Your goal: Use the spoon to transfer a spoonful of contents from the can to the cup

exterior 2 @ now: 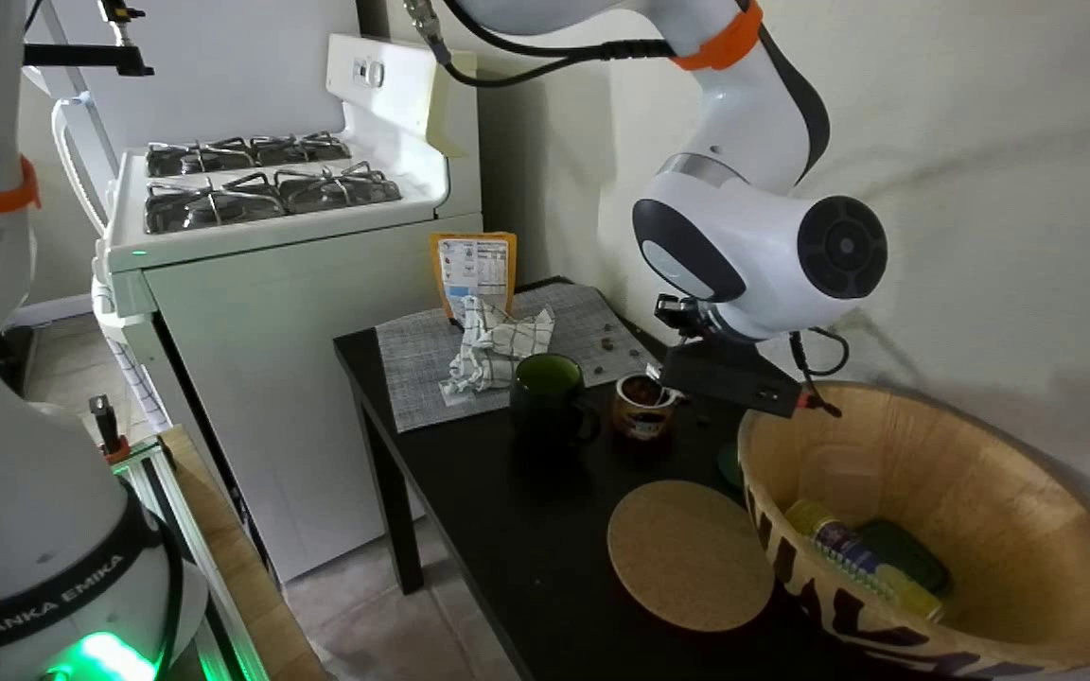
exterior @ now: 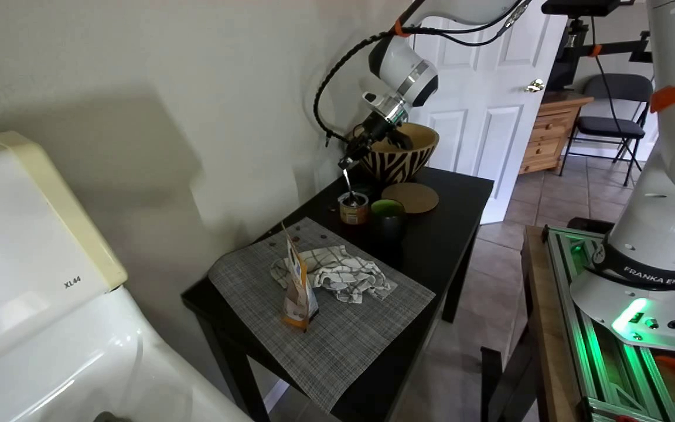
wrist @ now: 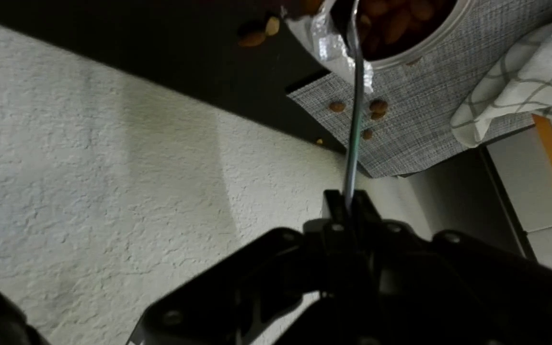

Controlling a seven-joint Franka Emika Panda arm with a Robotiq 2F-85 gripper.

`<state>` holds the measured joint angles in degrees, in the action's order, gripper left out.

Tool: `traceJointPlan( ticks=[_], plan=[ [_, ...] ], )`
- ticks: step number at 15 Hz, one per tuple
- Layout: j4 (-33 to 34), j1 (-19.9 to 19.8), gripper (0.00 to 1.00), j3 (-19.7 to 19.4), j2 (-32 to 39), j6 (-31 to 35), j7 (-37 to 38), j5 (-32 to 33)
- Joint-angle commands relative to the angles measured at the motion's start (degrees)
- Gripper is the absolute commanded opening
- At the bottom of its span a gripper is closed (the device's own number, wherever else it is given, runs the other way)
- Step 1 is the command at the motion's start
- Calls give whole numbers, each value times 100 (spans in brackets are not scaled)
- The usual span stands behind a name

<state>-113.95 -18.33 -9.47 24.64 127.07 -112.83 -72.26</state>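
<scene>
Claw (wrist: 348,195) grips spoon (wrist: 355,124), its end at the mouth of can (exterior: 353,213). Cup (exterior 2: 545,411) stands beside can. Arm base (exterior 2: 43,539) reads "FRANKA EMIKA"; stove (exterior: 38,264), left, "XL44".

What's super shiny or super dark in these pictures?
In the wrist view, foil on the can glints and the end effector looks nearly black; in both exterior views, a light on the robot's base glares green; in an exterior view, a big shadow darkens the wall.

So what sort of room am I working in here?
Likely a home kitchen: there's a stove beside the table, a checked towel on the gray mat, and an open food can.
</scene>
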Motion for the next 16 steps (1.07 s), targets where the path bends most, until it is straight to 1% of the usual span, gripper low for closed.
traceJointPlan(
  ticks=[1, 7, 9, 12, 16],
  plan=[
    [78, -21, 2, -14, 171, -368, 79, 46],
    [238, -218, 2, -51, 291, -1525, 443, -26],
    [309, -258, 2, -90, 329, -1746, 513, -75],
    [384, -280, 2, -137, 396, -1919, 634, -86],
    [486, -268, 2, -178, 473, -1912, 909, -62]
  ],
)
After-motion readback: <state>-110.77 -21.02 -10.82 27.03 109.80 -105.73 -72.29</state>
